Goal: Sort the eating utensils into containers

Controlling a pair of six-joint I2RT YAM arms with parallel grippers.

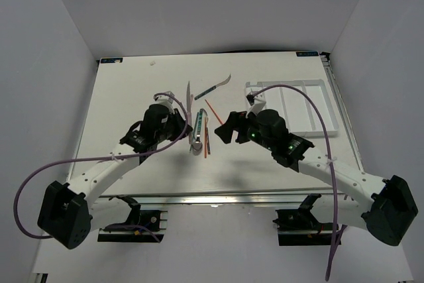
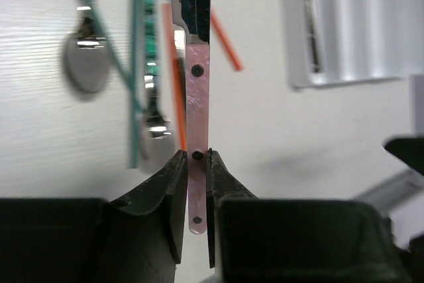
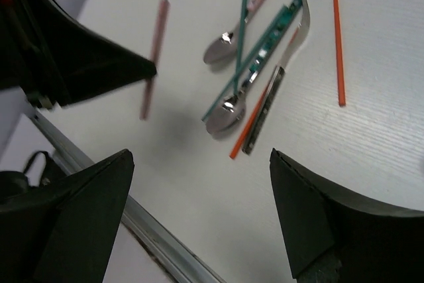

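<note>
Left pincer is pinching the pink-handled knife low on its handle, near the butt end. The knife's long axis runs straight out ahead of the jaws, blade end farthest away, and it seems clear of the tabletop. The tray lies ahead and to the right of this pincer, its compartments roughly parallel to the knife as I see it from the left wrist. I judge a carry rightward with little twist. Right pincer is spread wide and empty; it sits nearer the tray. The remaining utensils lie just ahead of it.
</note>
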